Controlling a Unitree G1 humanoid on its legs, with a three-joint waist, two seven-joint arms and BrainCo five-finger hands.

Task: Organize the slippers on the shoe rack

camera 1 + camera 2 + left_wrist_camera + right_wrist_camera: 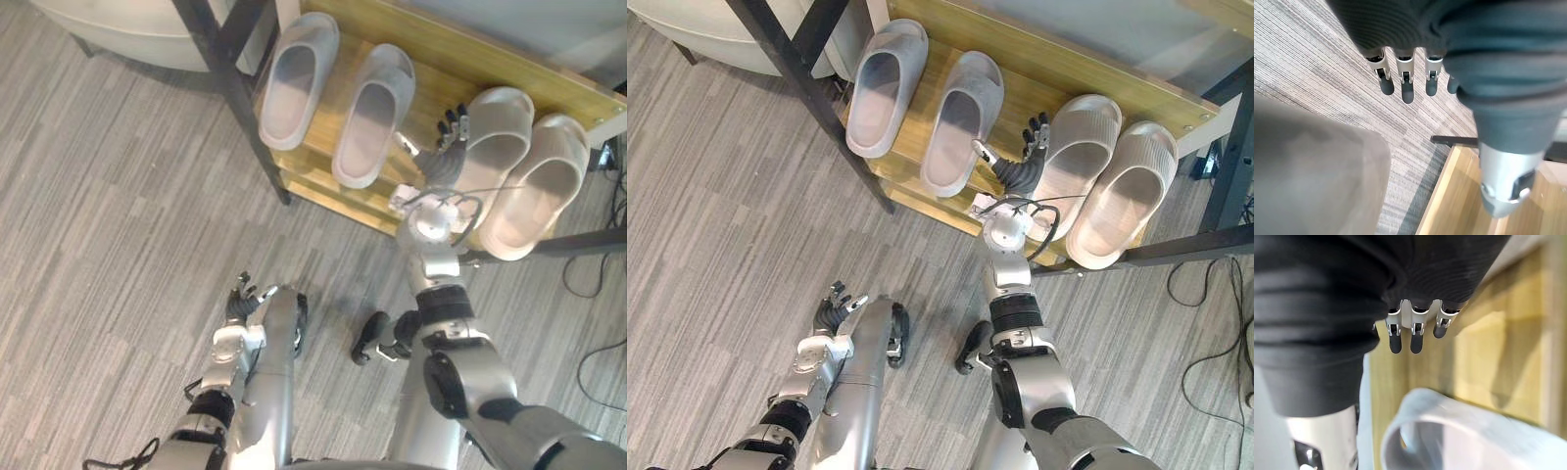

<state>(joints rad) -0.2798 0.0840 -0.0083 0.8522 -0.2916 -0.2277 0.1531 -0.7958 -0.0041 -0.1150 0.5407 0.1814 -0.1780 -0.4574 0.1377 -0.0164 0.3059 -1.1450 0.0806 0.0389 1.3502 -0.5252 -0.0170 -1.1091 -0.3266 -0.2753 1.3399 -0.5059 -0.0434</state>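
We see our right hand (1017,168) over the shoe rack (1038,61), fingers straight, apart and empty, with one pale slipper (1073,166) just right of it, a second pale slipper (1127,196) beyond, two grey slippers (955,122) to its left, and our left hand (831,313) relaxed open above the floor (715,196), well behind it.

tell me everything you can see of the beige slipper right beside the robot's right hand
The beige slipper is a slide, seemingly one moulded foam piece with a wide strap and a smooth footbed. It lies sole down on the wooden shoe rack, strap toward the back and heel toward the robot, second from the right of four. Its twin lies close alongside. The right hand, fingers relaxed, is at its left edge; contact is unclear.
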